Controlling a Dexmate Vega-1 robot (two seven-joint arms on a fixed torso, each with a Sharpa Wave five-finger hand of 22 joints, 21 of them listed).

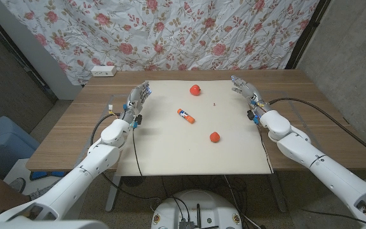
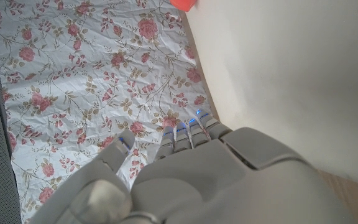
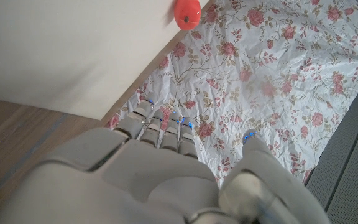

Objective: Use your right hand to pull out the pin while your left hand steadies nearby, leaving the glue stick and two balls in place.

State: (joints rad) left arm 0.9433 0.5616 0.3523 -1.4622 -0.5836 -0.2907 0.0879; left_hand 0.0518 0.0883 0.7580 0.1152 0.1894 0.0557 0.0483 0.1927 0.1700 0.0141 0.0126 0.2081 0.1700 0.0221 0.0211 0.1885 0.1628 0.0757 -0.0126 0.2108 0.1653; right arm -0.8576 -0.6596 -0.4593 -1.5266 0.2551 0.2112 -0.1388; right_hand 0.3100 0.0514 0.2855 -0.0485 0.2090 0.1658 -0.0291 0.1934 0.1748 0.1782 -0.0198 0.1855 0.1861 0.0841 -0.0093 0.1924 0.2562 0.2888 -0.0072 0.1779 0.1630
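The pin (image 1: 215, 102) shows as a tiny red speck on the cream mat (image 1: 170, 152) that covers the wooden counter (image 1: 75, 121), too small to tell its shape. It lies between the far red ball (image 1: 196, 90) and the right robot hand (image 1: 243, 87), apart from both. The glue stick (image 1: 185, 115), orange at both ends with a white and blue label, lies near the mat's middle, and the near red ball (image 1: 215, 137) sits closer to the robot. The left robot hand (image 1: 138, 97) stands at the mat's left edge. Both robot hands hold nothing, fingers extended. A white power strip (image 1: 103, 70) rests at the counter's far left corner before the floral curtain (image 1: 189, 32).
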